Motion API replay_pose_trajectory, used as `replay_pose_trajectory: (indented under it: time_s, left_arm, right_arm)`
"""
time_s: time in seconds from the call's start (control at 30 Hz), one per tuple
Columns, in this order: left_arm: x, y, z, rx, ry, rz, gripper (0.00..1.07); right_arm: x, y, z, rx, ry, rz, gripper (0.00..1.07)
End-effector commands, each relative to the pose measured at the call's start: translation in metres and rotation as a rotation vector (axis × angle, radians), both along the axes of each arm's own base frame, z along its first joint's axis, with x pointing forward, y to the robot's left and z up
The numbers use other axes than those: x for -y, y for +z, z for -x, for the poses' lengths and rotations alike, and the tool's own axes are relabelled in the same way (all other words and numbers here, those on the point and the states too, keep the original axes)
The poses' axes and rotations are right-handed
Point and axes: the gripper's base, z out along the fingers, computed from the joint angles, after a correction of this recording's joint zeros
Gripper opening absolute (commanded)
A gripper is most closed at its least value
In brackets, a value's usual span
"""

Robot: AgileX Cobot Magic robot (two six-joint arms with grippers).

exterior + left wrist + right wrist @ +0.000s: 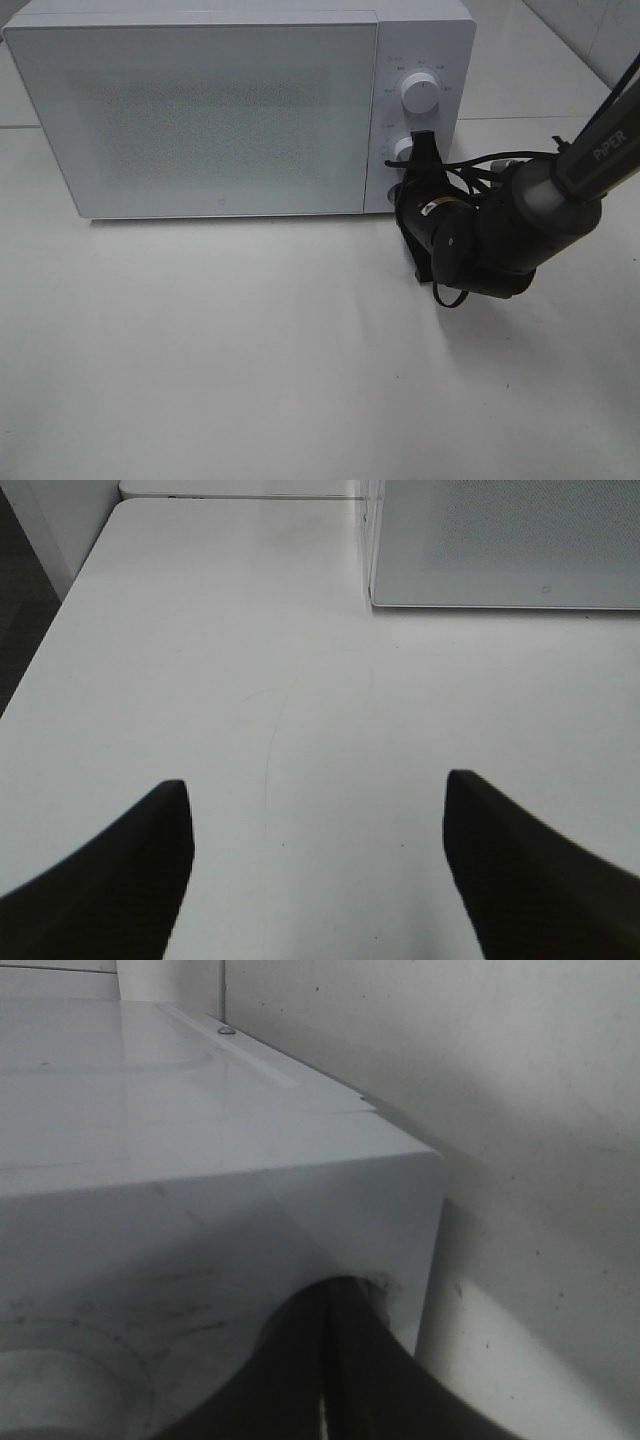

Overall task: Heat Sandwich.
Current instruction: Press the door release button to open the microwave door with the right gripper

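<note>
The sandwich is out of view. The white microwave (210, 110) stands at the back of the table with its door closed. My right gripper (421, 145) is shut with nothing in it. Its fingertips point up at the control panel, right beside the lower knob (403, 150), and below the upper knob (420, 93). The right wrist view shows the closed fingers (300, 1360) against the microwave's front corner (380, 1190), with a knob (55, 1390) off to one side. My left gripper (315, 780) hovers open over bare table, in front of the microwave's (500, 540) lower corner.
The white table (250, 350) spreads in front of the microwave. Its edge (55, 610) and a dark floor show in the left wrist view. My right arm (530, 215) and its cables reach in from the right. A wall (540, 1110) lies behind the microwave.
</note>
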Motion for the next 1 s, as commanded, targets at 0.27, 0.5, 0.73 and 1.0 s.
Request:
replay_pose_trajectory:
  time_s: [0.27,0.5,0.73,1.0]
  left_arm:
    - [0.000,0.001,0.000,0.020,0.005,0.010,0.68]
    - [0.000,0.001,0.000,0.020,0.005,0.010,0.68]
    - [0.000,0.001,0.000,0.020,0.005,0.010,0.68]
    - [0.000,0.001,0.000,0.020,0.005,0.010,0.68]
  right_arm:
    - [0.004,0.027,-0.030,0.308,-0.064,-0.005,0.00]
    - [0.001,0.031,-0.037,0.330,-0.064,-0.019,0.00]
    - [0.000,0.029,-0.037,0.312,-0.060,-0.019,0.00]
    - [0.000,0.028,-0.037,0.304,-0.042,0.022,0.00]
